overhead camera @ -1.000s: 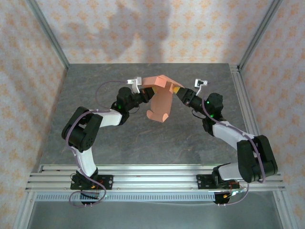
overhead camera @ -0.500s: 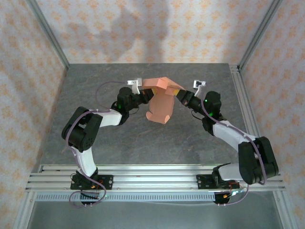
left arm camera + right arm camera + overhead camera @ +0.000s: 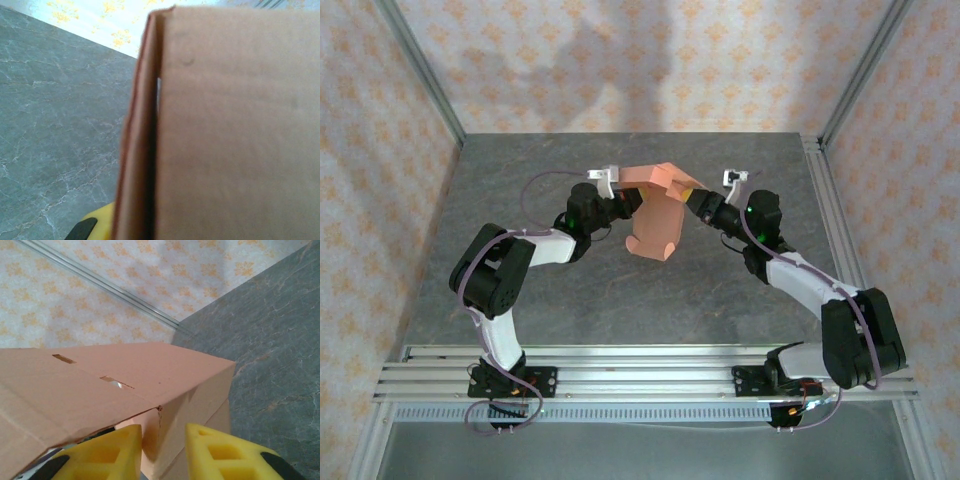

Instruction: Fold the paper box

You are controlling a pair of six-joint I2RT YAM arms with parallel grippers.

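Note:
The paper box is salmon-orange cardboard, partly folded and held above the table's middle, with a rounded flap hanging toward the near side. My left gripper is shut on the box's left side. In the left wrist view the cardboard is right against the camera, and one yellow finger shows beside a folded edge. My right gripper is at the box's right end. In the right wrist view my right gripper stands open, and its yellow fingers straddle a corner of the box.
The grey stone-patterned table lies under both arms. Aluminium frame posts rise at the back corners, in front of patterned walls. A metal rail runs along the table's right edge. The arm bases sit on slotted rails at the near edge.
My right gripper has dropped slightly and narrowed its opening, and its fingers have shifted on the corner. The left arm and the box have hardly moved.

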